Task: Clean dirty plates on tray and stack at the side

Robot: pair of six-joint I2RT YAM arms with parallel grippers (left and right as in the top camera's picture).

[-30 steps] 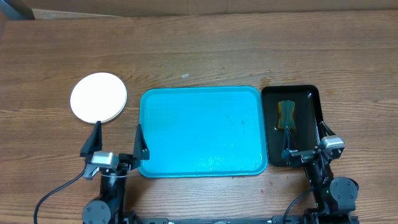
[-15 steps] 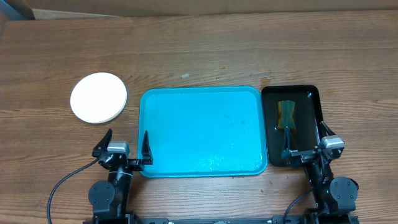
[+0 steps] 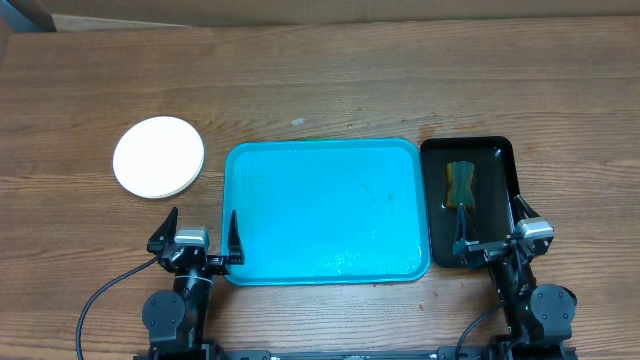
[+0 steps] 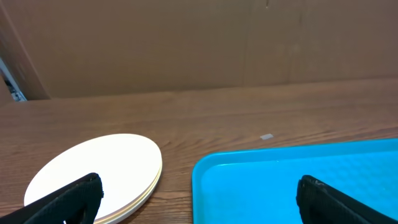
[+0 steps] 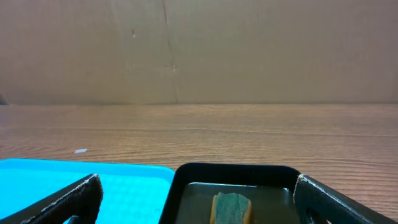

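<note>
The plates (image 3: 158, 157) lie stacked on the wood left of the tray; the top one is white and clean, and a pale yellow edge shows lower in the stack of plates (image 4: 99, 168). The turquoise tray (image 3: 327, 210) is bare, with only a wet sheen. My left gripper (image 3: 204, 226) sits open near the table's front, straddling the tray's left rim (image 4: 200, 171), nothing between its fingers (image 4: 71, 200). My right gripper (image 3: 489, 216) is open over the near end of the black tray, holding nothing.
A narrow black tray (image 3: 497, 165) stands right of the turquoise one, holding shallow liquid and a yellow-green sponge (image 3: 460, 182); the sponge (image 5: 232, 208) shows ahead of my right fingers. A cardboard wall (image 4: 186, 43) closes the far side. A small white scrap (image 3: 297, 122) lies on the wood.
My left arm came down lower over the table, then stayed still. The right arm has not moved.
</note>
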